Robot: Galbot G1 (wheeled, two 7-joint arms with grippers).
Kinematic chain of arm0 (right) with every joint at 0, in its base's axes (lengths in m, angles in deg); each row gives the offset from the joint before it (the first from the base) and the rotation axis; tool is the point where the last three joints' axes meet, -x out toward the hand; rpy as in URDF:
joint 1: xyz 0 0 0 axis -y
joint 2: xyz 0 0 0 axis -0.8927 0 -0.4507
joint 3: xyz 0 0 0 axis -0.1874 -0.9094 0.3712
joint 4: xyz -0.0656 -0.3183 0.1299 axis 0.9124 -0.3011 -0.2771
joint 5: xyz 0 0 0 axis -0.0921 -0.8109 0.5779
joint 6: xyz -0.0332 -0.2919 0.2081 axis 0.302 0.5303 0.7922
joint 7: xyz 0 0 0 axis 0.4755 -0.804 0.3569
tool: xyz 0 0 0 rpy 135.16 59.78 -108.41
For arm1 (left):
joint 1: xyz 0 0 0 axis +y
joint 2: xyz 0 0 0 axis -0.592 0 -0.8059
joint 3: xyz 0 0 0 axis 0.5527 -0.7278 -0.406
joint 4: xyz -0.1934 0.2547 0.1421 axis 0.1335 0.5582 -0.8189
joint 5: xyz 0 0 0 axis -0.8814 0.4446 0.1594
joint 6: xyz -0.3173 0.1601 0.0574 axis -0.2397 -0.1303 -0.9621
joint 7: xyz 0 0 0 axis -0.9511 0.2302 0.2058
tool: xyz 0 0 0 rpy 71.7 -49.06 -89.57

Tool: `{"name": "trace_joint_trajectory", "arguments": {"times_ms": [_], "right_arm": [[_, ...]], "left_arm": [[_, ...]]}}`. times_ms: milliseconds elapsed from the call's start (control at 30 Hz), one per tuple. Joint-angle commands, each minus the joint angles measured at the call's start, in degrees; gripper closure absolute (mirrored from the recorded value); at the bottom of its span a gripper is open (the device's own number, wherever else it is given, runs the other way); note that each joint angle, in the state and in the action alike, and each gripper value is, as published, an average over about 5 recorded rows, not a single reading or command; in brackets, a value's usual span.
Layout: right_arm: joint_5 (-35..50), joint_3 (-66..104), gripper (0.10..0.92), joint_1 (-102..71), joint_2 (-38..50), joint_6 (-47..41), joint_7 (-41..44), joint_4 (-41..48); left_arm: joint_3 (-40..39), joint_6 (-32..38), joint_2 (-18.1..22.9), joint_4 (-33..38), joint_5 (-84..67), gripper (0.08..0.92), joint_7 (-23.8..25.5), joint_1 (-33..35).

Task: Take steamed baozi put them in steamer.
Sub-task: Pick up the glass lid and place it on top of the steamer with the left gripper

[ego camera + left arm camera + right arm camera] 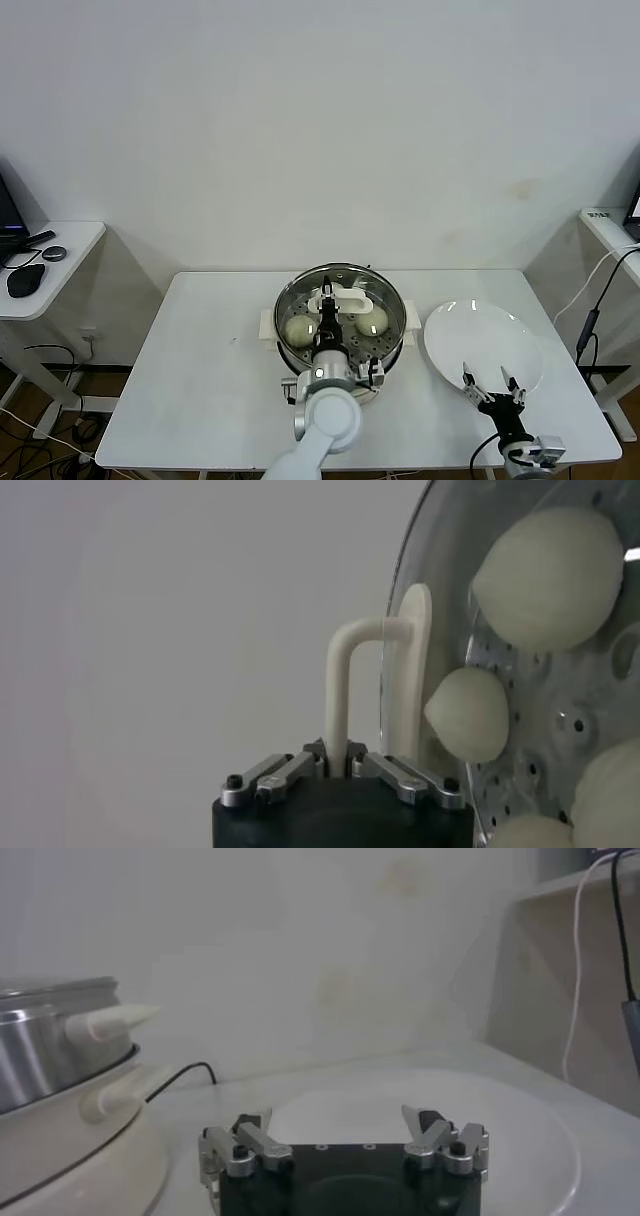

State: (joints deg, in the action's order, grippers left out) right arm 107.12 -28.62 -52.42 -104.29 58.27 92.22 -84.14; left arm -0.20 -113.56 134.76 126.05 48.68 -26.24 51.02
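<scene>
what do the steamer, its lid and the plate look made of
Steamer: shiny metal, likely stainless steel, mirror-like wall on a cream base. Lid: clear glass, since the baozi show through; handle looks like matte cream plastic. Plate: glossy white, probably ceramic.

Steamer [392,330]: round shiny steel pot on cream-white base with side handles, mid-table, upright. Perforated tray inside. Covered by glass lid [440,540] with white handle [345,670].

Baozi [299,329]: smooth cream-white buns, inside steamer on tray, seen through glass. Two plain from head view, one on left side, another [372,319] on right. Left wrist view shows four: large one [550,565], smaller one [468,715], two more partly cut off at edge [610,795], [530,832].
</scene>
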Motion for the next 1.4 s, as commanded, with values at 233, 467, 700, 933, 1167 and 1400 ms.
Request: {"name": "trace_joint_trajectory", "arguments": {"times_ms": [233,467,700,933,1167,1400], "right_arm": [[0.0,-0.1,0.203,0.0,0.0,0.0,0.0,0.0],[0.0,-0.2,0.203,0.1,-0.1,0.0,0.0,0.0],[0.0,-0.2,0.203,0.2,-0.1,0.0,0.0,0.2],[0.0,-0.1,0.203,0.4,-0.1,-0.1,0.0,0.3],[0.0,-0.2,0.203,0.3,0.1,-0.6,-0.1,0.2],[-1.0,-1.9,0.203,-1.1,1.0,-2.6,0.7,-2.3]], "left_arm": [[-0.5,0.6,-0.5,2.3,-0.2,0.829,2.9,0.2],[-0.6,0.6,-0.6,1.6,-0.4,0.829,2.0,0.1],[-1.2,1.3,-1.5,6.1,-2.2,0.798,2.1,1.7],[-3.0,1.4,-3.5,13.1,-4.0,0.609,3.1,5.8],[-1.7,1.6,-5.1,19.7,-4.1,0.401,3.0,10.3],[4.9,3.1,-7.3,30.4,-8.3,0.213,-1.8,16.8]]}}
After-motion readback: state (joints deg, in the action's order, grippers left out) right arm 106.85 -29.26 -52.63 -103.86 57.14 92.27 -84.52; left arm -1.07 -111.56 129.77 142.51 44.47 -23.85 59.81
